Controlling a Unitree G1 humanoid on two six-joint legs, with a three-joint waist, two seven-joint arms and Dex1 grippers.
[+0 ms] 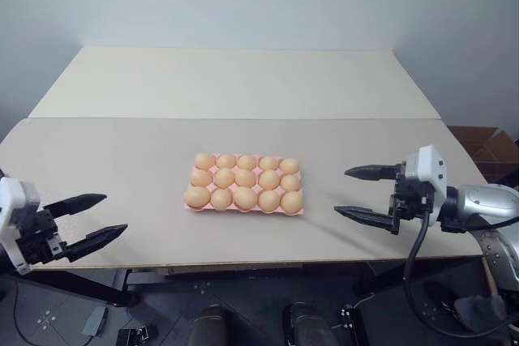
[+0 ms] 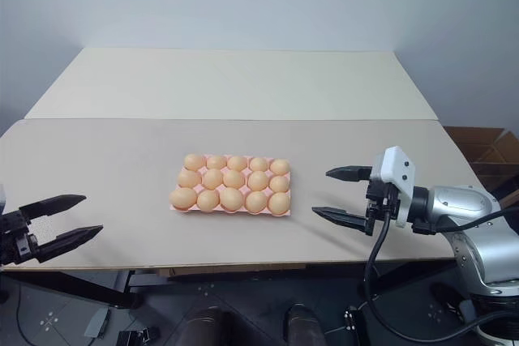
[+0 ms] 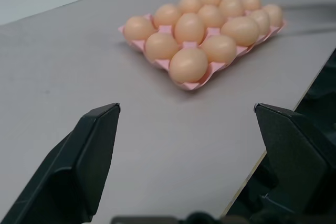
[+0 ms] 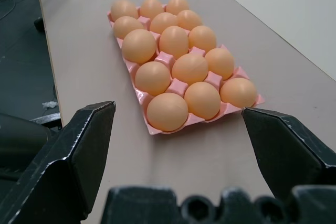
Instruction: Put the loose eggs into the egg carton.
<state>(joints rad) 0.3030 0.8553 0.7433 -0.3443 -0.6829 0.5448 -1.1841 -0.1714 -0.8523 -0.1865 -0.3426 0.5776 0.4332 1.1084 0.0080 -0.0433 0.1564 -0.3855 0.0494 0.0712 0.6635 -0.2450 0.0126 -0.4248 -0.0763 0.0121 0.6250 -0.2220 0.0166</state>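
Fifteen eggs (image 1: 244, 178) fill every cup of the pink egg carton (image 1: 295, 212), which sits near the front middle of the pale surface (image 1: 122, 160), and no loose egg lies anywhere on it, so the task looks finished. The left gripper (image 1: 93, 220) and the right gripper (image 1: 360, 193) each hang with fingers spread wide and empty, well apart from the carton on either side; the likely next move is only to draw the arms back clear of it. The carton's cups are mostly hidden under the eggs, and the left gripper sits near the frame's edge.
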